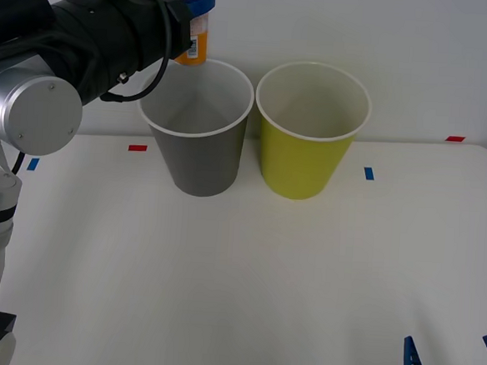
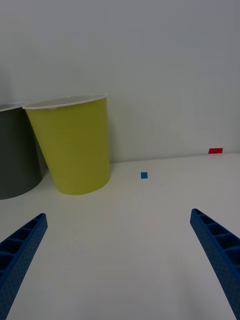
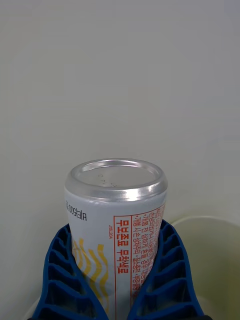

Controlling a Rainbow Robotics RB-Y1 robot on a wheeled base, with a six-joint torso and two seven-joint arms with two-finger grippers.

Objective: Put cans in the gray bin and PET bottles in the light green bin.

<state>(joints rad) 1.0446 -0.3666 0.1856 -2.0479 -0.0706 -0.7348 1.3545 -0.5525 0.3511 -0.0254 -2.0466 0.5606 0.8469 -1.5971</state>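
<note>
The left tool [image 3: 117, 290] is clamped on a drink can [image 3: 116, 220], its blue ribbed fingers [image 3: 62, 280] wrapping both sides of the body. The can is silver-topped aluminium with a pale wall, yellow wavy stripes and a boxed panel of red Korean small print (too fine to read in full); a short black text beside it looks like "비타500", seen upside down. In the front view the can [image 1: 193, 29] hangs high over the back-left rim of the gray bin [image 1: 200, 150], showing a pinkish upper part, an orange lower part and a barcode.

The gray bin stands upright on the white bench [image 1: 245, 283], with the light green bin [image 1: 306, 153] just beside it on the robot's right, rims close but apart. Both have white rims and pale insides.

The right tool [image 2: 120, 250] is spread wide, low over the near right part of the bench, well apart from the bins. Small red and blue tape marks [image 1: 369, 173] dot the bench.
</note>
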